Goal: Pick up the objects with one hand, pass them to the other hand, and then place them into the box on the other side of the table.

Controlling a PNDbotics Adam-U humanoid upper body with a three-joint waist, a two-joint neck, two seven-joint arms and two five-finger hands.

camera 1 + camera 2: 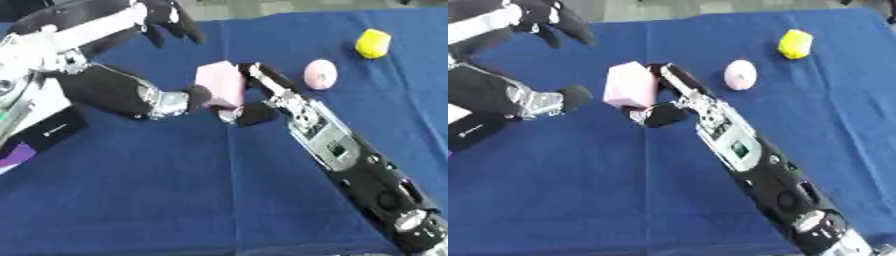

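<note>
A pink block (219, 84) is held above the blue table (175, 190) near its middle. My right hand (278, 94) reaches in from the lower right and is shut on the block, fingers along its right side and thumb under its lower edge. My left hand (114, 92) is raised at the upper left and open. Its thumb tip is close to the block's left side, and its fingers (168, 21) spread well above it. A pink egg-shaped object (320, 74) and a yellow object (373, 43) lie on the cloth to the far right.
At the left edge, partly hidden behind my left arm, sit a white surface (48, 102) and a black box-like piece (54, 131) with a purple patch below it. The table's far edge runs along the top.
</note>
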